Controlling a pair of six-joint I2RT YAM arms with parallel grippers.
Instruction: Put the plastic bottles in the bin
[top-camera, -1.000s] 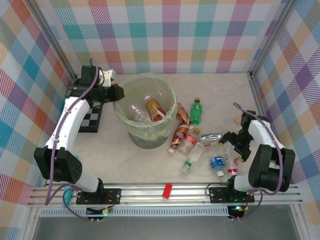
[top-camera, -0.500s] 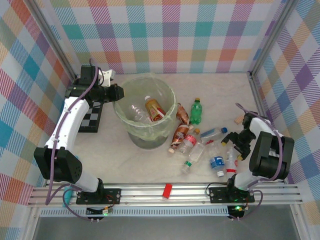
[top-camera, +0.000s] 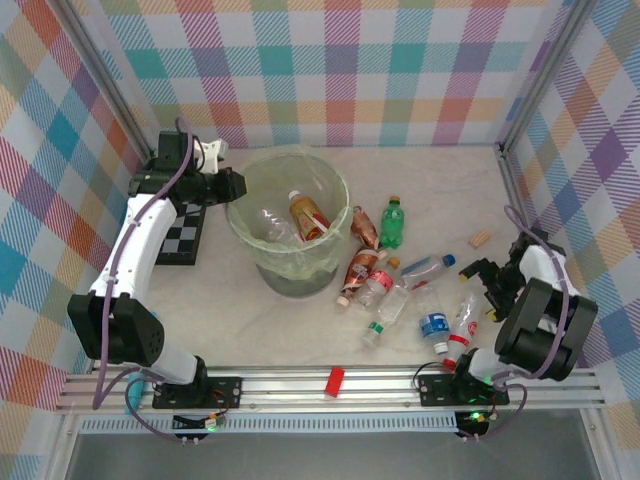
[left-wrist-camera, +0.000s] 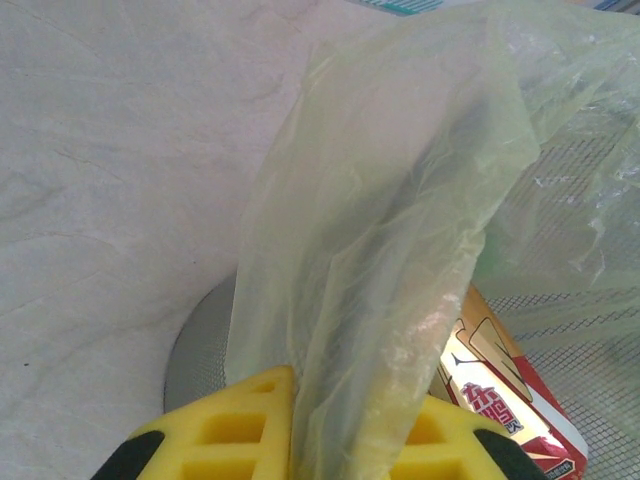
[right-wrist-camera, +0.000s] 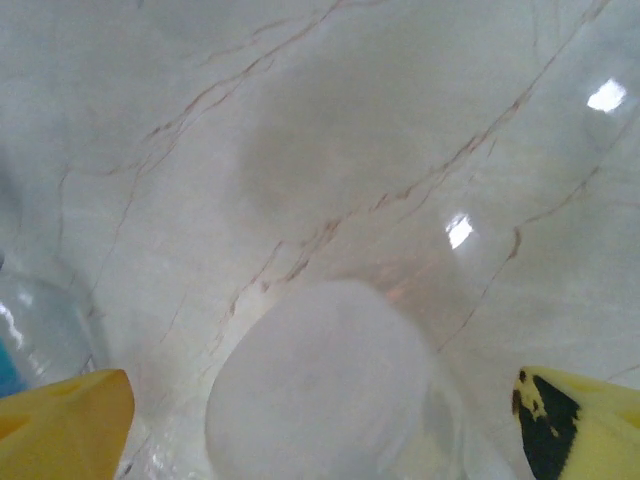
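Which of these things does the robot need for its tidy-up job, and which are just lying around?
For the job:
- the bin with its liner
- the plastic bottles, like the green bottle, the brown bottle and the blue-capped bottle
- the bottle inside the bin

Just lying about:
- the chessboard
- the red block
- the small wooden piece

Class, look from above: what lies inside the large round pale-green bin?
A white-capped bottle with a red-and-yellow label and a clear plastic bottle lie in the translucent bin. Its crumpled liner hides anything beneath them.
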